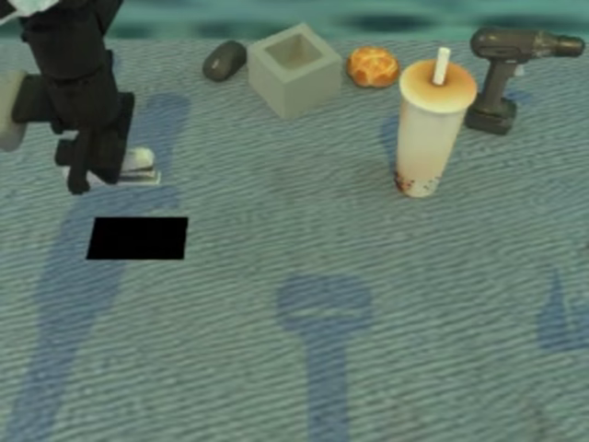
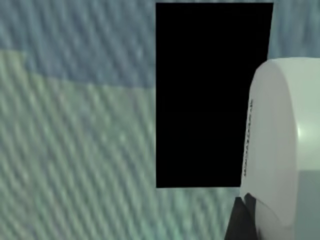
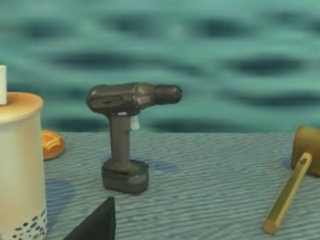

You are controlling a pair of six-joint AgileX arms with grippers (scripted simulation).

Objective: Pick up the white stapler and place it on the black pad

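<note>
Already the left end effector (image 1: 97, 170) is gripping the white stapler (image 1: 138, 162), hovering just short of the black pad (image 1: 138, 238); placing remains.

The top view looks down on the table (image 1: 304, 276) from above, taking in most of its surface. The left wrist view sits very near the white stapler (image 2: 282, 150), facing the black pad (image 2: 210, 95) (both also seen from above, at the table's left). The right wrist view looks low across the table toward the drill (image 3: 125, 137), shared with the top view.
</note>
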